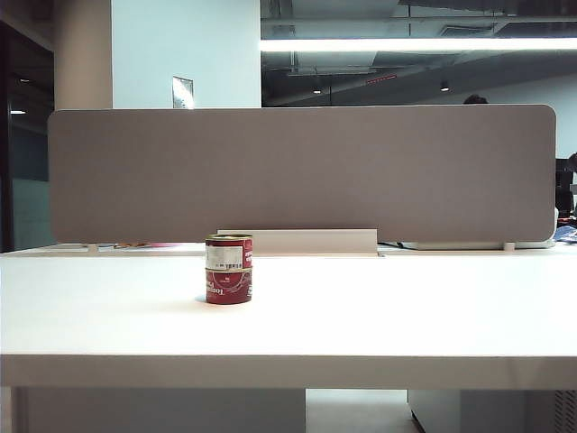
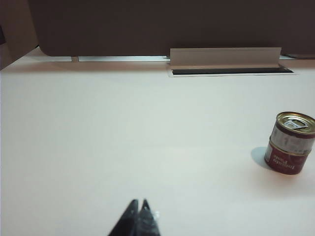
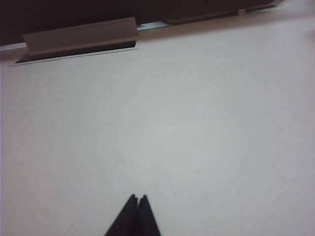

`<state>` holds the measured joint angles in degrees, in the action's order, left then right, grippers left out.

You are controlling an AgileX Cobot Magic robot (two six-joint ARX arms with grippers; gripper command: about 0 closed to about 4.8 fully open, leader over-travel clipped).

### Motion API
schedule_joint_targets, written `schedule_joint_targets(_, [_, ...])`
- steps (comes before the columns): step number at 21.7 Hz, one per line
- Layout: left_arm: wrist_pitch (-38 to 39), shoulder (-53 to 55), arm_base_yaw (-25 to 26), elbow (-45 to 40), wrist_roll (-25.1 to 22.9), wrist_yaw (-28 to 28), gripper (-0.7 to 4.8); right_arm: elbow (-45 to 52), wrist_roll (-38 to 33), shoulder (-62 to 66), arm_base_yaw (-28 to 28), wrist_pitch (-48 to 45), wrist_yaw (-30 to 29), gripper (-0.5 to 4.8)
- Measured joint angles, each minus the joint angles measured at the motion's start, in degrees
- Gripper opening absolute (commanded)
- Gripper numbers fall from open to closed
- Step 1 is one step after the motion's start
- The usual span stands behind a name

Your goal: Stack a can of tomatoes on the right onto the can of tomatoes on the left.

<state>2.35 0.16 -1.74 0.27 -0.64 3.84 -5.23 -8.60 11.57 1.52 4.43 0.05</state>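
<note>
Two red tomato cans stand as one stack on the white table (image 1: 406, 307), left of centre. The upper can (image 1: 229, 252) with a pull-tab lid rests squarely on the lower can (image 1: 229, 285). The left wrist view shows the same stack, upper can (image 2: 293, 132) on lower can (image 2: 285, 160), off to one side and well away from my left gripper (image 2: 139, 203), which is shut on nothing. My right gripper (image 3: 137, 197) is shut and empty over bare tabletop, with no can in its view. Neither gripper appears in the exterior view.
A grey partition screen (image 1: 302, 171) runs along the table's far edge. A raised cable-slot flap (image 1: 311, 240) stands just behind the cans, flap (image 2: 225, 57) and flap (image 3: 81, 35) also showing in the wrist views.
</note>
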Motion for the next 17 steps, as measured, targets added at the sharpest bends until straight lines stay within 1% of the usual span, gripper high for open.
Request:
schedule_joint_targets(5, [0.00,0.02,0.00,0.00,0.00,0.00,-0.06,1.01,0.11,-4.17,-0.31,1.66,-0.52,-0.06])
schedule_joint_targets(8, [0.00,0.04,0.00,0.00,0.00,0.00,-0.06,2.91,2.16,-7.23,-0.31,2.08,-0.63,-0.06])
schedule_joint_targets(13, [0.00,0.04,0.00,0.00,0.00,0.00,-0.06,3.26,3.10,-11.61,-0.31,3.80,-1.20,-0.06])
schedule_joint_targets(17, [0.00,0.04,0.00,0.00,0.00,0.00,-0.06,3.48,4.37,-11.50,-0.28,5.18,-1.18,-0.06])
